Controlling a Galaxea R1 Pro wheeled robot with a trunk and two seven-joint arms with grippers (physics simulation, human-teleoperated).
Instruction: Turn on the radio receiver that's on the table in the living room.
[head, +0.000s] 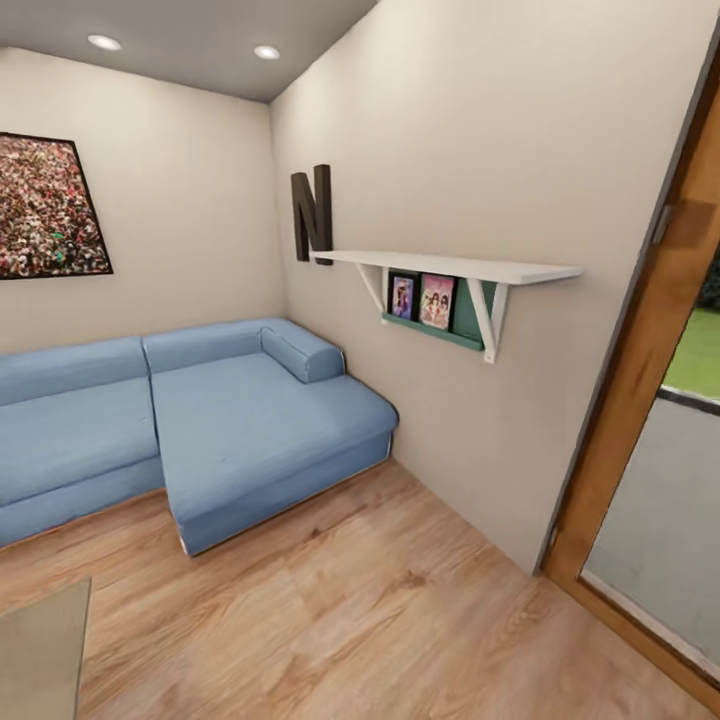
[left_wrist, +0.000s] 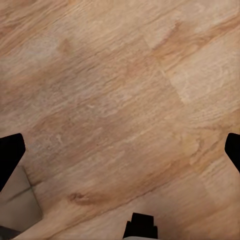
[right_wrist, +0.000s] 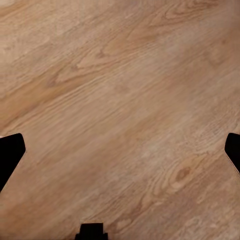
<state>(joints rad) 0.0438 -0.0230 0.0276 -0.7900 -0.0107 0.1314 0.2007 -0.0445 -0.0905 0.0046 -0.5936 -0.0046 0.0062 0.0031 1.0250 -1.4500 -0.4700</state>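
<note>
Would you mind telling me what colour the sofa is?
The sofa is blue, seen best in the head view.

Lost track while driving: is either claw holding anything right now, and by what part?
Nothing is held. The left claw and right claw are both open, with only wood floor between their fingers.

I count one blue sofa (head: 200, 430), one framed picture (head: 45, 207), one wall shelf (head: 450, 267) with two small pictures (head: 420, 298), two ceiling lights (head: 103, 42), and one tabletop corner (head: 40, 650).
</note>
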